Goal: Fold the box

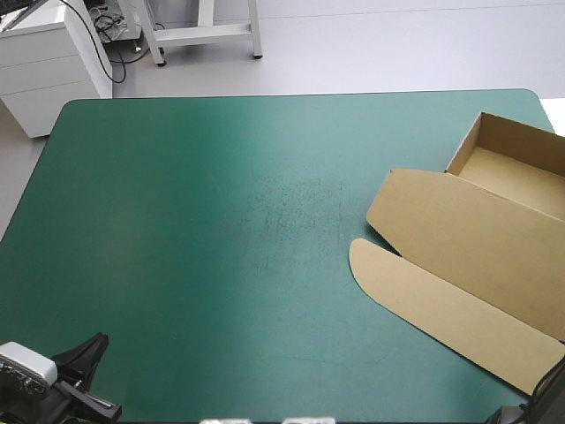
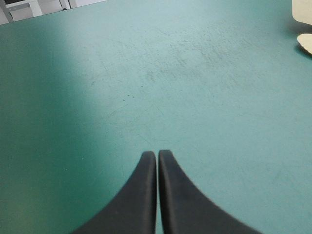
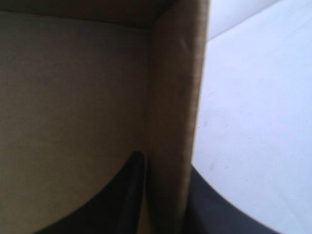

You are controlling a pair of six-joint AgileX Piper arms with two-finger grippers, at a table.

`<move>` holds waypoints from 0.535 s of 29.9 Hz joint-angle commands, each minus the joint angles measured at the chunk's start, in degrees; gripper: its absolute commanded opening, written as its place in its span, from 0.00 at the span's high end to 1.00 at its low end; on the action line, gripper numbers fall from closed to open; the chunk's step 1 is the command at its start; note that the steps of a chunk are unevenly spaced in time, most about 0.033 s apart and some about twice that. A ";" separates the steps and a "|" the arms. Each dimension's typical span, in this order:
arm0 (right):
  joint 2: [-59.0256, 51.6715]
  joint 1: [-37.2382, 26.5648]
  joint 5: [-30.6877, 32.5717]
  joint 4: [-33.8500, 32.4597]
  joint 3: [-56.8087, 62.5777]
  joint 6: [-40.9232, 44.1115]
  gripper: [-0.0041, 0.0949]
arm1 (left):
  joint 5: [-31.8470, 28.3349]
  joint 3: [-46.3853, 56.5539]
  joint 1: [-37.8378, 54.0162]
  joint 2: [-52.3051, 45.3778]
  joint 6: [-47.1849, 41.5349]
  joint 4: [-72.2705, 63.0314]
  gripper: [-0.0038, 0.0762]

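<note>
Two grippers are in view, one at each near corner of the table (image 1: 221, 221).

1. Box position. The brown box (image 1: 468, 238) lies on the right side of the table, on the teal-green cover (image 2: 195, 97). It is an open tray with the lid laid flat.
   - The tray (image 1: 521, 163) sits at the far right, walls raised, and runs past the right edge of the high view.
   - The lid (image 1: 459, 230) lies flat on the cover, extending from the tray toward the middle of the table.
   - A long flap (image 1: 424, 305) with a rounded end lies flat along the lid's near side.

2. Left gripper (image 2: 157, 155). It sits at the near left corner (image 1: 88, 349), well apart from the box. The black fingers (image 2: 141, 195) are together, tips meeting over bare cover. Nothing is between them. In the left wrist view, only a small pale corner of the box (image 2: 304, 12) shows far ahead.

3. Right gripper (image 3: 165, 163). It is at the box. The jaws straddle an upright wall (image 3: 170, 97) of the tray: one finger (image 3: 117, 195) is inside the tray, against the inner face, and the other (image 3: 219, 209) is on the outer side. The tray floor (image 3: 73, 97) fills the view beside the inner finger.
</note>
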 commanded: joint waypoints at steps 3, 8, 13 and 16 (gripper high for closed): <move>-4.86 -0.30 1.00 -2.00 -1.54 0.32 0.41 | -4.48 -1.28 -0.42 -0.35 -1.06 0.43 0.96; -7.91 -0.30 1.00 -1.26 -3.07 1.08 0.32 | -4.48 -1.28 -0.42 -0.35 -1.06 0.43 0.96; -15.45 -0.30 1.00 2.35 -3.23 0.65 0.32 | -4.48 -1.28 -0.42 -0.35 -1.20 0.43 0.96; -21.14 -0.19 1.00 9.01 -3.23 -2.33 0.32 | -4.48 -1.28 -0.42 -0.35 -1.20 0.43 0.96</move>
